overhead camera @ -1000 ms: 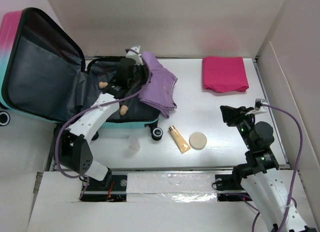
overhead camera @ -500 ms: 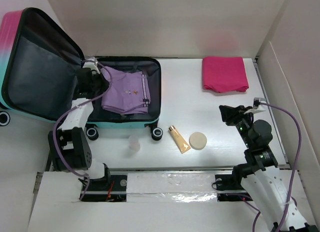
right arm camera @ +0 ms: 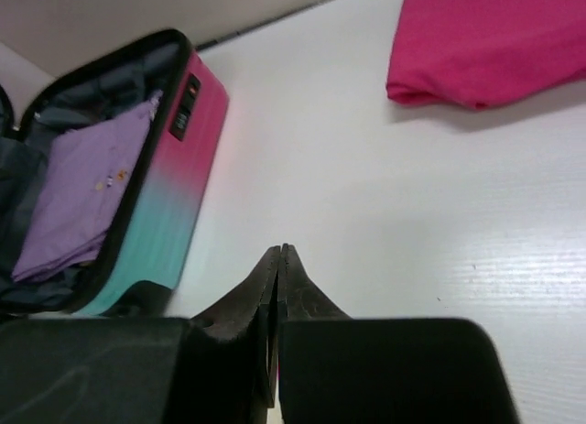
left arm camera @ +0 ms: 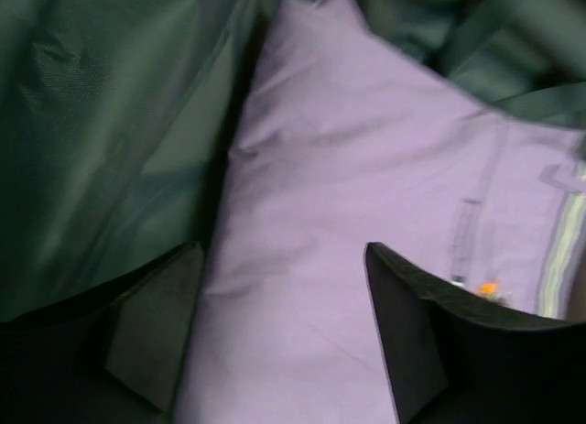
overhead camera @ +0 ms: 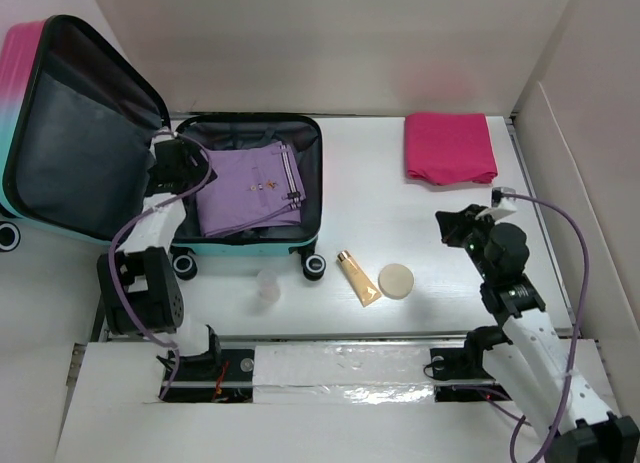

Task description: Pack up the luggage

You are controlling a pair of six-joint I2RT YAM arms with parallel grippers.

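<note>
The luggage (overhead camera: 70, 153) lies open at the left, its pink-to-teal shell (right arm camera: 174, 204) facing the right wrist camera. A folded purple garment (overhead camera: 248, 190) rests flat in its lower half. My left gripper (overhead camera: 190, 171) hovers over the garment's left edge by the hinge. Its jaws (left arm camera: 279, 259) stand open just above the purple garment (left arm camera: 366, 186), with nothing between them. My right gripper (overhead camera: 450, 226) is at the right side of the table, well above bare tabletop. Its fingers (right arm camera: 279, 252) are shut together and hold nothing.
A folded magenta cloth (overhead camera: 450, 148) lies at the back right, also seen as the magenta cloth (right arm camera: 494, 39). Near the luggage's wheels lie a peach tube (overhead camera: 358, 277), a round beige compact (overhead camera: 396, 280) and a small clear cup (overhead camera: 268, 286). White walls border the table.
The left gripper carried the purple garment down into the luggage, let go of it and opened. The right gripper's jaws closed and the arm shifted slightly left.
</note>
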